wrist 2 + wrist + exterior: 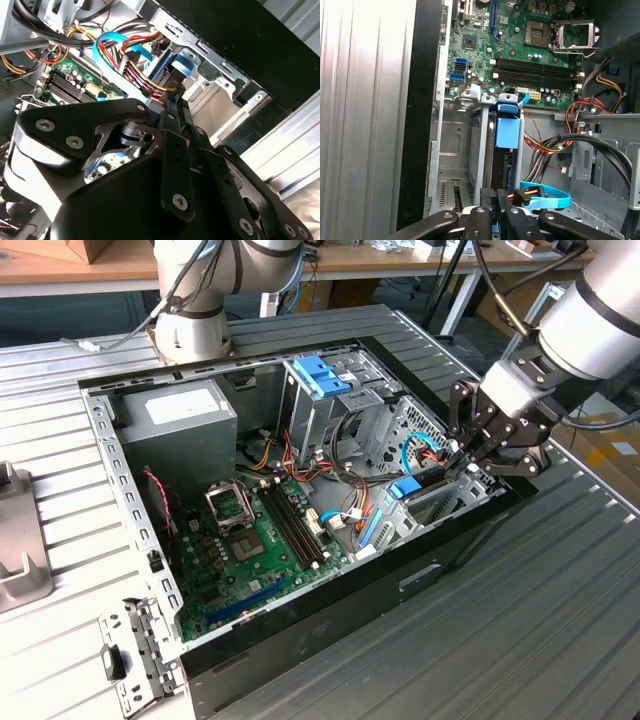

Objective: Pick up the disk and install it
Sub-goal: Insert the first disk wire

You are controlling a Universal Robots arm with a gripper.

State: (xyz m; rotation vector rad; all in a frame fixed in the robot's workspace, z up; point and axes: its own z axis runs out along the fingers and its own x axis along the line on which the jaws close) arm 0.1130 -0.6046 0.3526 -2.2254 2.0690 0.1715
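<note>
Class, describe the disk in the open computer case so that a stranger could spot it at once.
Start at the open computer case, then go to the metal drive cage at its end nearest the pincer. The disk stands on edge in that cage; its blue bracket tab distinguishes it from the empty slot beside it.

The arm point(600, 315) is reaching in from the exterior view's right, its wrist angling downward. The gripper point(462, 455) is hanging low at the end of it, with the black linkages folding inward. Its fingers point(497, 200) are close together with a narrow gap between them in the first wrist view.
</note>
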